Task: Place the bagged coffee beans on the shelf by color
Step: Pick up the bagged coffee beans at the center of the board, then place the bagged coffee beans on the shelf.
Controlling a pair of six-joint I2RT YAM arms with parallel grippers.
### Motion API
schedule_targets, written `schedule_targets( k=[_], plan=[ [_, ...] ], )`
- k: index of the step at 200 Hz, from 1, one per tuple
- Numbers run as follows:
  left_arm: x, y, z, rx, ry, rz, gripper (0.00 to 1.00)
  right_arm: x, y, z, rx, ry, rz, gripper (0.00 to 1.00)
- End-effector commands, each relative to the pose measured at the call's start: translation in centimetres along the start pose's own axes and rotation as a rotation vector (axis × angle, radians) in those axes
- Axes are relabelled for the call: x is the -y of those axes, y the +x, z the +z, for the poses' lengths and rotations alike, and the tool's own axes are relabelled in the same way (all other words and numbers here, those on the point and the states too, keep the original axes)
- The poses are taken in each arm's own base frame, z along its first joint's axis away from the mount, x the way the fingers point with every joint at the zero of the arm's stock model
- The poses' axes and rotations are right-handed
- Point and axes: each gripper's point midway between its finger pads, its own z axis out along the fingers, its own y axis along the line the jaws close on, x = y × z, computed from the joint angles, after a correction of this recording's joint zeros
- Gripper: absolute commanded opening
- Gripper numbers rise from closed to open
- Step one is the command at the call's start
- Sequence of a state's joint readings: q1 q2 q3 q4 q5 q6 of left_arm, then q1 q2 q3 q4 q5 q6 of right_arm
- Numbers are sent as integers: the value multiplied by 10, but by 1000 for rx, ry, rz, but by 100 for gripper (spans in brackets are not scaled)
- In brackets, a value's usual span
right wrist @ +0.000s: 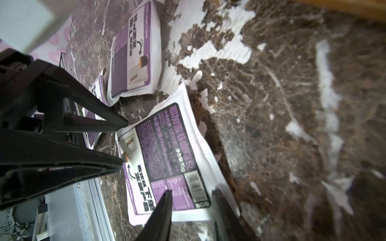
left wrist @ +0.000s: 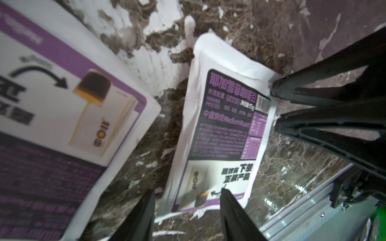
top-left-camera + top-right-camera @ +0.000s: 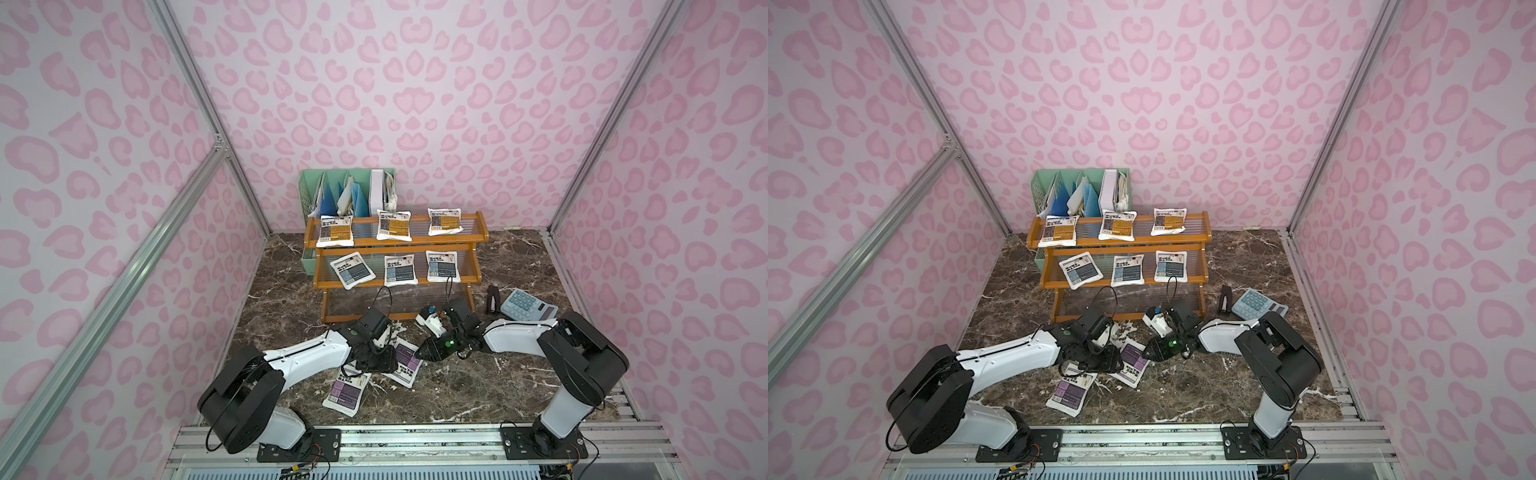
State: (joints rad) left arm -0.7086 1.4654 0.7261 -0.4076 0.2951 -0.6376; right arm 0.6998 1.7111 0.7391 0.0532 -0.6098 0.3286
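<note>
Three orange bagged coffee beans [image 3: 393, 225] lie on the top tier of the shelf [image 3: 320, 284], and three blue-grey ones [image 3: 400, 270] on the middle tier. A purple pouch [image 3: 406, 365] lies flat on the marble between both grippers. My left gripper [image 2: 188, 189] is open over one end of it. My right gripper [image 1: 192, 191] is open over the opposite end, by the barcode. A second purple pouch [image 3: 347, 392] lies nearer the front. A third purple pouch [image 1: 135, 52] lies under my left wrist, hidden in both top views.
A grey calculator [image 3: 528, 305] and a black stapler [image 3: 492, 298] sit right of the shelf. A mint-green file holder [image 3: 345, 195] stands behind it. The shelf's bottom tier holds nothing. An aluminium rail [image 3: 415, 436] runs along the table's front edge.
</note>
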Motion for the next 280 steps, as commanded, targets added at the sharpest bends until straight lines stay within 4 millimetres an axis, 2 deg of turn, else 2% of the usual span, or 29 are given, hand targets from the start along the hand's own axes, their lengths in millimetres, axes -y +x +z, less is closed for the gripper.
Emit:
schedule_targets(
  k=[1, 28, 38, 53, 62, 80, 102, 136, 164, 197, 221, 241, 280],
  plan=[
    [3, 3, 7, -45, 24, -10, 53, 13, 13, -1, -36, 71, 34, 36],
    [0, 3, 20, -81, 27, -31, 51, 12, 11, -4, -26, 76, 28, 36],
    [1, 2, 23, -89, 40, -37, 39, 12, 12, -5, -24, 77, 29, 36],
    [2, 2, 25, -98, 56, -37, 12, 12, 13, -6, -25, 79, 29, 36],
    [3, 1, 24, -92, 60, -34, 0, 13, 14, -7, -25, 86, 31, 36],
    [4, -2, 18, -63, 59, -26, 0, 14, 16, -7, -27, 92, 32, 36],
    [-7, -11, 3, 28, -7, -33, 0, 14, 17, -8, -27, 94, 31, 36],
    [-37, -27, -41, 260, -172, -90, 0, 8, 3, -15, 23, 94, -3, 36],
    [-49, -37, -80, 427, -220, -121, 0, 4, -14, -23, 73, 110, -40, 36],
    [-70, -51, -111, 536, -270, -191, 0, 1, -26, -25, 94, 118, -70, 36],
    [-80, -67, -125, 614, -282, -224, 0, 1, -30, -24, 97, 121, -76, 36],
    [-81, -84, -134, 669, -295, -211, 0, 1, -31, -24, 96, 116, -74, 36],
    [-86, -105, -132, 692, -338, -175, 0, 2, -28, -26, 92, 125, -72, 36]
  ],
)
